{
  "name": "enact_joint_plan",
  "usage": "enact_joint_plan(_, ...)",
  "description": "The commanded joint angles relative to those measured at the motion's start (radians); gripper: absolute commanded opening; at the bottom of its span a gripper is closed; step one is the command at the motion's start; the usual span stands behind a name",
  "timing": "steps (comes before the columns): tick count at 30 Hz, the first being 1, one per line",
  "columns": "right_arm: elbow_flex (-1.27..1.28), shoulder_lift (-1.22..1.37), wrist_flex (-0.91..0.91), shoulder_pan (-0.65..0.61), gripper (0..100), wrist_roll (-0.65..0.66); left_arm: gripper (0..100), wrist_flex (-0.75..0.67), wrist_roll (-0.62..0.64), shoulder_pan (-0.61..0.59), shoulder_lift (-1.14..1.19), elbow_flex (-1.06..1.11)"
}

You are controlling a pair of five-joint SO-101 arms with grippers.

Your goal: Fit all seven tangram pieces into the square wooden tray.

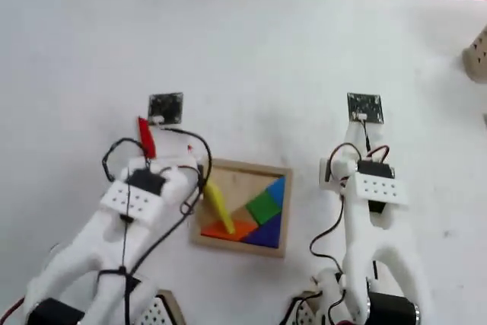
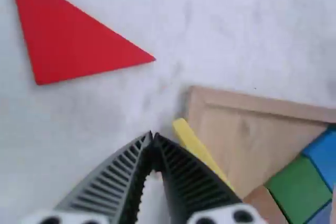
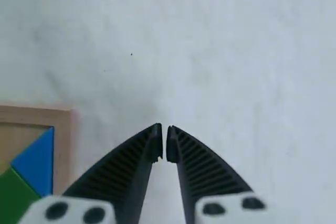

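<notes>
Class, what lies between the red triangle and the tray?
Nothing. In the left wrist view, only bare table separates the red triangle from the tray.

Red triangle point(image 2: 68, 35), yellow piece point(image 2: 192, 141), green square point(image 1: 264, 207), light blue triangle point(image 1: 277, 188), seemingly orange piece point(image 1: 236, 228), tan tray point(image 1: 243, 167), white table point(image 1: 228, 43).

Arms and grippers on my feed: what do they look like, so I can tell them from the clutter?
The left arm and right arm have white plastic shells with rows of small holes. Black and red cables loop around them. The left gripper and right gripper have dark ribbed fingers tapering to a point.
</notes>
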Motion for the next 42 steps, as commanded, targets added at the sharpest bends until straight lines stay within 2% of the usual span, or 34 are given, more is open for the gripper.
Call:
enact_joint_plan(1,-0.003,-0.022,-0.019,-0.010,2.5,0.009,2,-0.034,0.023,0.062,-0.064,0.005)
enact_joint_plan(5,0.006,-0.022,-0.021,-0.025,2.5,0.009,2,-0.118,0.120,0.067,-0.028,0.005)
enact_joint_plan(13,0.006,-0.022,-0.021,-0.021,2.5,0.009,2,-0.252,0.130,0.206,0.101,0.000)
enact_joint_plan(26,0.012,-0.022,-0.048,-0.019,2.5,0.084,2,-0.255,0.132,0.268,0.214,-0.107)
enact_joint_plan(31,0.012,-0.022,-0.048,-0.019,2.5,0.086,2,-0.242,0.130,0.226,0.122,-0.143)
enact_joint_plan(34,0.012,-0.022,-0.048,-0.019,2.5,0.086,2,-0.130,0.126,0.143,-0.027,-0.143)
enact_joint_plan(38,0.012,-0.022,-0.051,-0.019,2.6,0.087,2,0.181,0.117,0.056,-0.283,-0.115)
enact_joint_plan(42,0.018,-0.007,-0.090,-0.016,2.6,0.087,2,0.293,-0.052,0.041,-0.466,0.015)
